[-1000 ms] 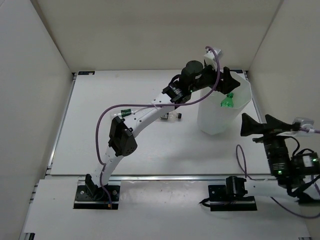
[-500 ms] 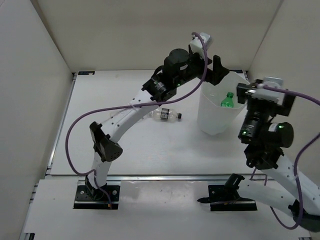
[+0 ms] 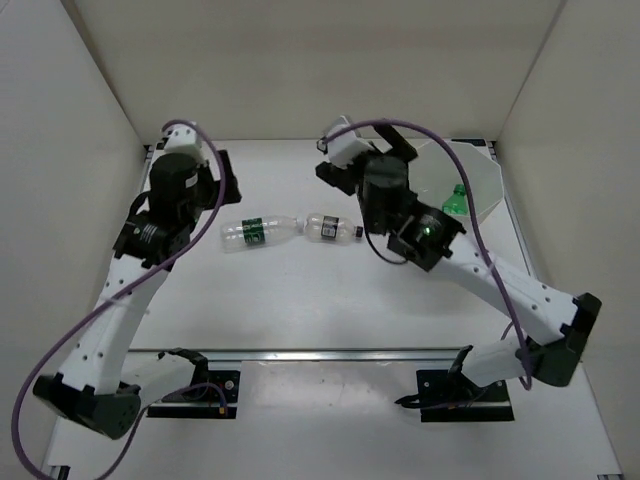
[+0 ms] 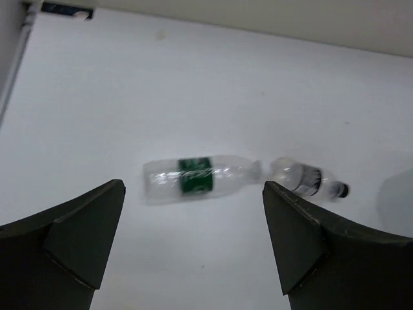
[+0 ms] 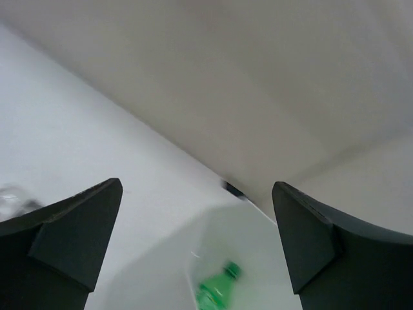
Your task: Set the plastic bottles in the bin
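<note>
1. A white table (image 3: pixel 300 300) boxed in by plain beige walls carries everything.
2. Two clear plastic bottles lie on their sides end to end at mid-table. The green-label bottle (image 4: pixel 193 179) is on the left, its neck toward the black-white-label bottle (image 4: pixel 302 177), which has a dark cap.
3. The white faceted bin (image 3: pixel 482 180) stands at the far right, partly hidden by the right arm. Inside lies an all-green bottle (image 5: pixel 216 290).
4. The left gripper (image 4: pixel 193 188) hangs above the lying pair, jaws spread, empty.
5. The right gripper (image 5: pixel 197 186) is likewise spread wide, grasping nothing.
</note>
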{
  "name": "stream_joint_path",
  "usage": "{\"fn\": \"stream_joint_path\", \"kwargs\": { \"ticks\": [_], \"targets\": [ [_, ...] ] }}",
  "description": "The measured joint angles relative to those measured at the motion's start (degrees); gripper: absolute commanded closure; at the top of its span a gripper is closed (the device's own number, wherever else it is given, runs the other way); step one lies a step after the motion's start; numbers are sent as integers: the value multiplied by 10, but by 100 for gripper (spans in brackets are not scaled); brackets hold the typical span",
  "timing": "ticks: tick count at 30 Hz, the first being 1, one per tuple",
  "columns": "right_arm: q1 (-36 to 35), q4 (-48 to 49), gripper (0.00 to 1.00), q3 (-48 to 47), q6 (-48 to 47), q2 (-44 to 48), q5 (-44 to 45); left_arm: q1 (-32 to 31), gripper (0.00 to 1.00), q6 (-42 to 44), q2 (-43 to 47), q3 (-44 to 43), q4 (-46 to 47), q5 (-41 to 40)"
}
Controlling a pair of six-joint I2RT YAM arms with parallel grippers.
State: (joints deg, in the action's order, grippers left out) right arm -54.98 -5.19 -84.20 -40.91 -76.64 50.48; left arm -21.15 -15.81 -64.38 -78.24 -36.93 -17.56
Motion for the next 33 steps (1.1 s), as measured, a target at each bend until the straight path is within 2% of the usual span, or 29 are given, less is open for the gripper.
{"fn": "stream_joint_path", "kwargs": {
  "ticks": [3, 6, 10, 14, 20, 27, 33],
  "targets": [
    [79, -126, 1, -70, 110, -59, -224, 35, 1, -4, 67, 54, -50, -17],
    [143, -215, 2, -104, 167, -97, -406, 42, 1, -10, 113, 92, -98, -31],
    [146, -279, 2, -130, 191, -159, -541, 45, 1, -20, 144, 126, -133, -23],
    [137, -296, 1, -114, 194, -213, -645, 41, 1, -32, 159, 138, -154, -12],
    [178, -299, 1, -112, 206, -312, -726, 38, 1, -43, 182, 140, -177, -10],
    [227, -300, 0, -144, 206, -437, -723, 32, 2, -56, 217, 186, -184, 22],
    [237, -279, 3, -122, 197, -458, -719, 35, 1, -54, 198, 188, -191, 26]
  ]
}}
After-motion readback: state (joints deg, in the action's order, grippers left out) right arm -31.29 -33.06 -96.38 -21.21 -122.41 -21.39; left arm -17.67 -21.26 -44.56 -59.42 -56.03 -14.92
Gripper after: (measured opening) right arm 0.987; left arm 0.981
